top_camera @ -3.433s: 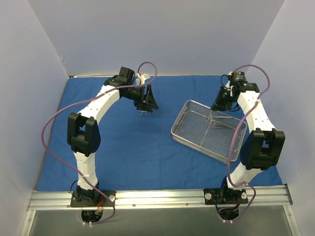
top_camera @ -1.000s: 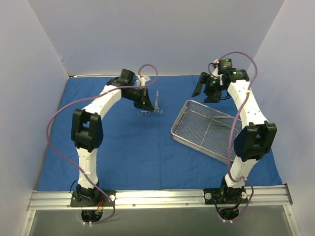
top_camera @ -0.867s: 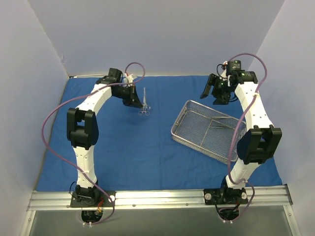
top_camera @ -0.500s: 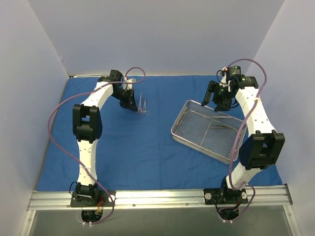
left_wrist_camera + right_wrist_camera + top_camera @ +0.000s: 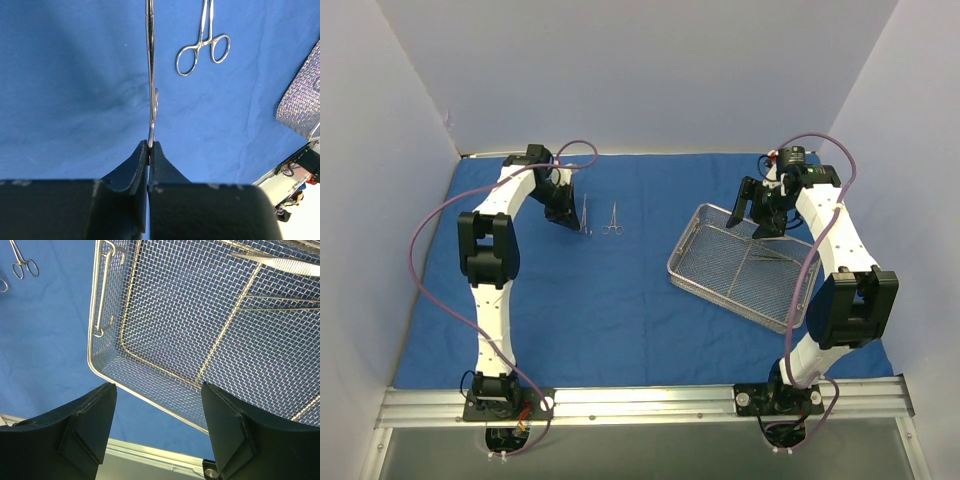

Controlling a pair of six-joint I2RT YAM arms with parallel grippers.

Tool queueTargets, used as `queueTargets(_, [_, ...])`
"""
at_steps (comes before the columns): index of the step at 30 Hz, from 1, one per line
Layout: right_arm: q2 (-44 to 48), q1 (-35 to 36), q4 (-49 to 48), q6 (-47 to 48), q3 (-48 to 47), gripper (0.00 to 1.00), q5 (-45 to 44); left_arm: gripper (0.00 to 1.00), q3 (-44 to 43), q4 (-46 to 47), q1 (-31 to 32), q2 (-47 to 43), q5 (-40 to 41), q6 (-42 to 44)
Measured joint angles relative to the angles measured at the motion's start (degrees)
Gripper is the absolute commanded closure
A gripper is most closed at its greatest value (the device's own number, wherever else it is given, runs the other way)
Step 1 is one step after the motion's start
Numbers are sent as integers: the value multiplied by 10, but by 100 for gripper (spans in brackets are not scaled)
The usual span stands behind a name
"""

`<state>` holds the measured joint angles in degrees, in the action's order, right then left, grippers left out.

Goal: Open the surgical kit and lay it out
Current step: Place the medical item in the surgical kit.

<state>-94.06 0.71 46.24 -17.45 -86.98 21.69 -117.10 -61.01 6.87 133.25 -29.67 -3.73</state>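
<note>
Thin, silvery, scissor-handled, with two finger rings: a loose instrument (image 5: 612, 220) flat on the wrap (image 5: 620, 300), rings toward the near side. Same make for the held instrument (image 5: 150, 60), seen edge-on from the left wrist as one bright narrow line. Pinched at its near end between the tightly closed jaws of the left gripper (image 5: 150, 149), reaching straight out from the fingertips, just beside the loose one, roughly parallel, not touching it. Cannot tell whether resting on the cloth or just above it. Over on the right, a rectangular wire-mesh tray (image 5: 720, 275), skewed on the wrap, with more instruments (image 5: 772, 252) lying inside toward its far right. Hovering above the tray, jaws wide apart with nothing between them: the right gripper (image 5: 758, 215). From the right wrist, the weave of the mesh floor and rim up close; from the top, both arms and the whole layout at once
</note>
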Motion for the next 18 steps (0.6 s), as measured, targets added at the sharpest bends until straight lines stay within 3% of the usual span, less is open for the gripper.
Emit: queueTargets(18, [14, 0, -13, -3, 22, 31, 5, 98, -30, 1, 6, 34, -17, -1])
